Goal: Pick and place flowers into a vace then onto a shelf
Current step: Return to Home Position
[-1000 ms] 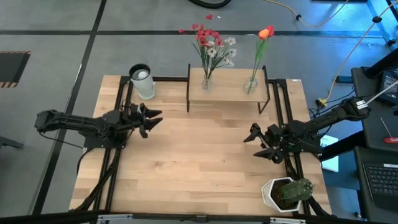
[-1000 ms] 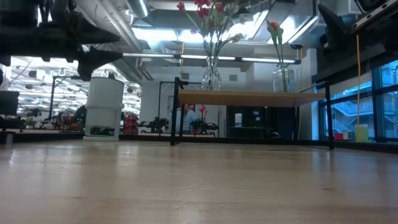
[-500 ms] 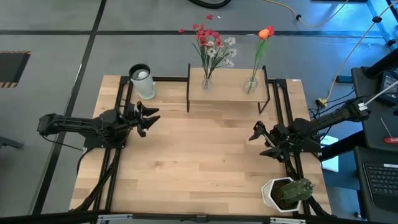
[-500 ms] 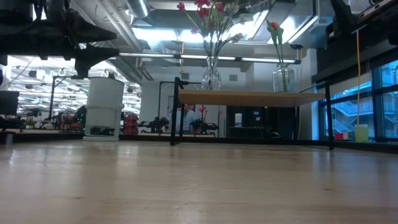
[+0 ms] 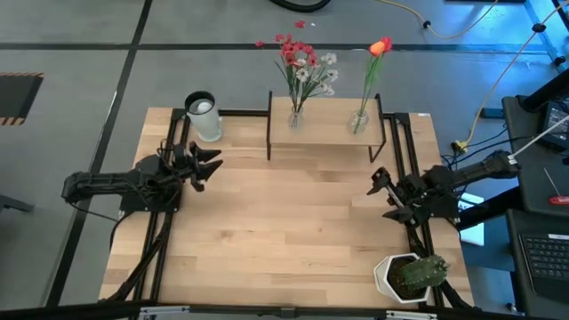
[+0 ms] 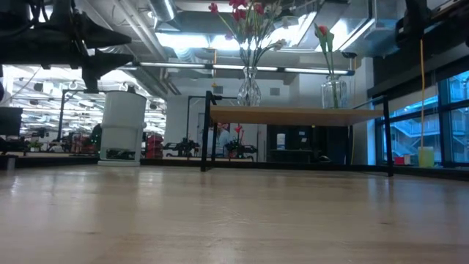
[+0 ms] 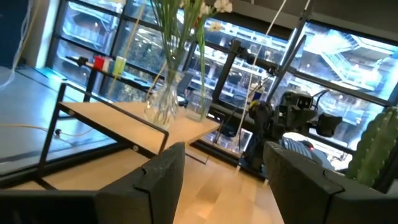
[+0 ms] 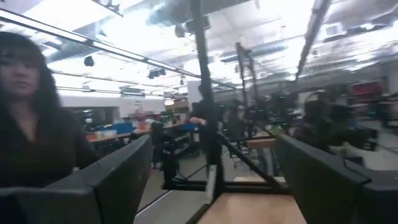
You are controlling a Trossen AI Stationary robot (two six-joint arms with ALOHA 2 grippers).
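The small wood shelf [image 5: 324,124] with black frame legs stands at the table's far edge. Two glass vases stand on it. The left vase [image 5: 295,116] holds red and white blossom sprigs [image 5: 304,64]. The right vase [image 5: 359,119] holds an orange tulip [image 5: 380,46]. Shelf [image 6: 297,115] and both vases also show in the low view, and shelf [image 7: 118,121] in the left wrist view. My left gripper [image 5: 210,164] is open above the table's left side, holding nothing. My right gripper [image 5: 384,197] is open above the right side, holding nothing.
A white cylindrical container [image 5: 204,116] stands at the far left, left of the shelf. A green cactus in a white pot [image 5: 411,276] sits at the near right corner. Bare wooden tabletop [image 5: 284,222] lies between the arms. A person [image 8: 34,118] shows beyond the table in the right wrist view.
Both arms have drawn back from the middle: the left gripper toward the table's left edge, the right gripper toward the right edge. Both have stayed open. The shelf, vases and flowers have kept still.
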